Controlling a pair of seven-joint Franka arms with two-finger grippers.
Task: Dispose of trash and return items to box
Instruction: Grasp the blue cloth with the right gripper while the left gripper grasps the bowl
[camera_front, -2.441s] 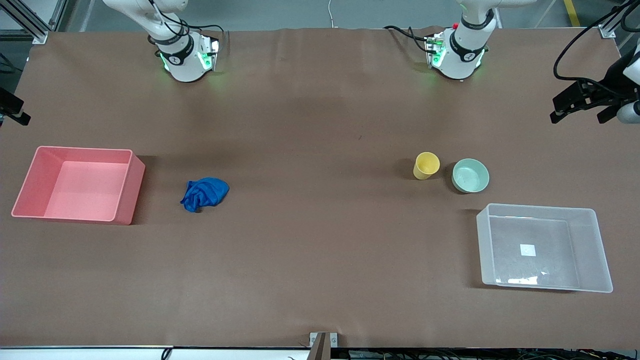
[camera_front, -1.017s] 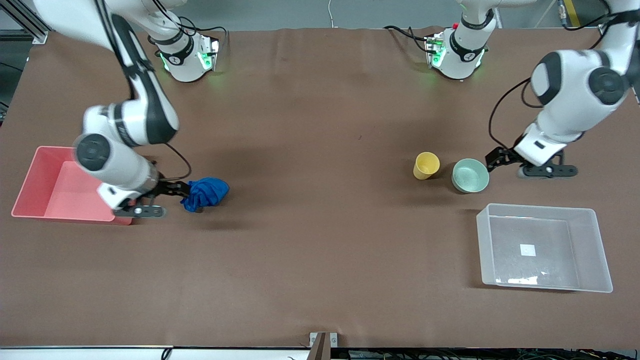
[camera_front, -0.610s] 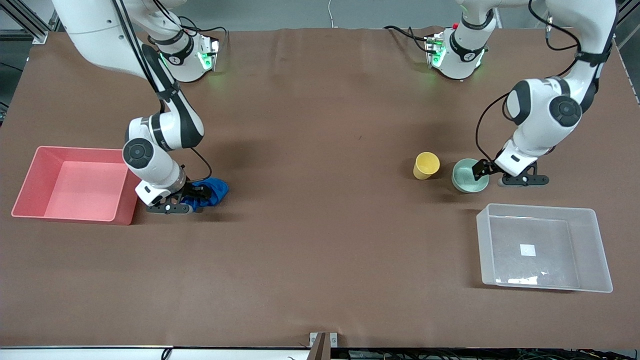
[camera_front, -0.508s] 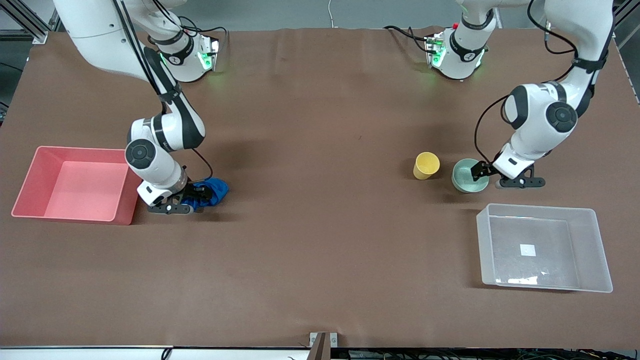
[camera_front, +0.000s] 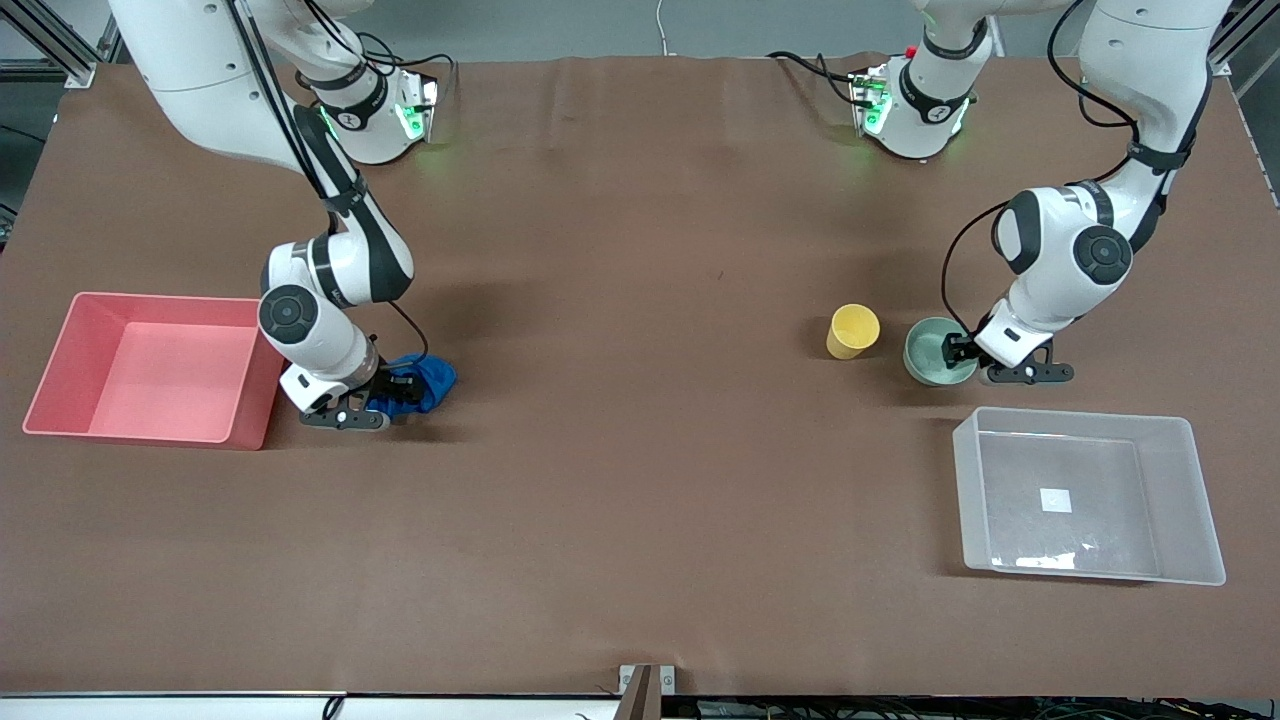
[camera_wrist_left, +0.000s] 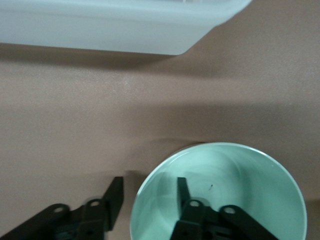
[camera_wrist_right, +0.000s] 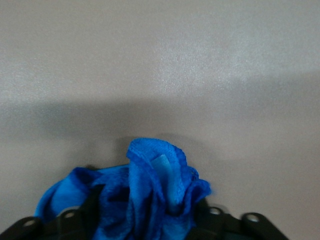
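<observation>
The bright blue trash wad (camera_front: 428, 377) lies on the table beside the pink bin. My right gripper (camera_front: 385, 393) is down on it, open, with the wad (camera_wrist_right: 150, 200) bunched between its fingers and hiding most of them. The mint-green bowl (camera_front: 928, 350) stands beside the yellow cup (camera_front: 852, 330). My left gripper (camera_front: 962, 352) is open and straddles the bowl's rim. In the left wrist view one finger (camera_wrist_left: 182, 192) is inside the bowl (camera_wrist_left: 240, 190) and the other is outside it. The clear box (camera_front: 1080, 420) stands nearer the front camera than the bowl.
The pink bin (camera_front: 70, 330) stands at the right arm's end of the table, close to the right arm's wrist. A corner of the clear box (camera_wrist_left: 115, 25) shows in the left wrist view. Bare brown table lies between the two groups.
Both arms have come down from off the table. The right gripper reached the blue wad and settled over it. The left gripper slid in until it straddled the bowl's rim.
</observation>
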